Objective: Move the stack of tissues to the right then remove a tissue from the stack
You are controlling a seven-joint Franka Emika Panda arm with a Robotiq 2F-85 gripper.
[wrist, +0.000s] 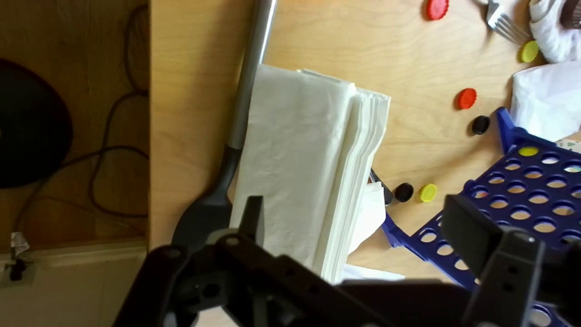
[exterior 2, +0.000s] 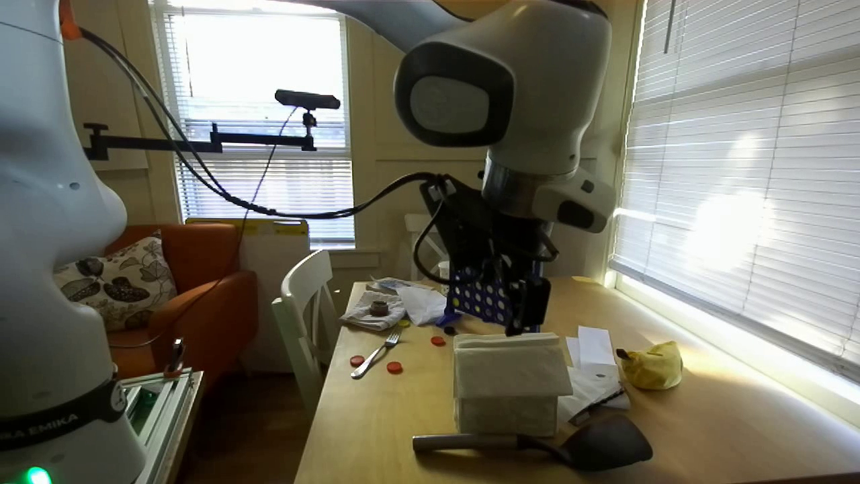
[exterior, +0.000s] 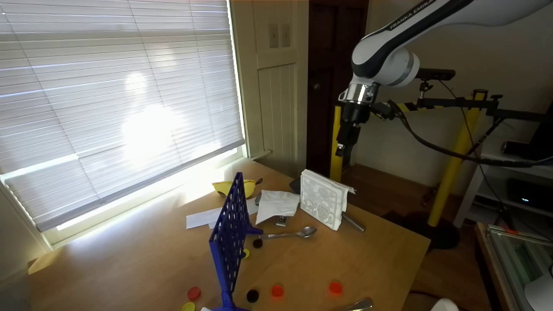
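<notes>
pincer above wooden table beside slatted blinds

Wrist view: gripper blurred, covers lower end of stack; fork runs off top edge. In an exterior view, stack hides much of spatula. In an exterior view, gripper hides part of rack. In both exterior views, arm runs off top edge.

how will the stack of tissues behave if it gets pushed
The stack of tissues stands on a narrow edge, so a high push could tip it. Its many thin layers suggest it may squash or fan apart. The overhanging flap looks thin and would probably flop.
</notes>
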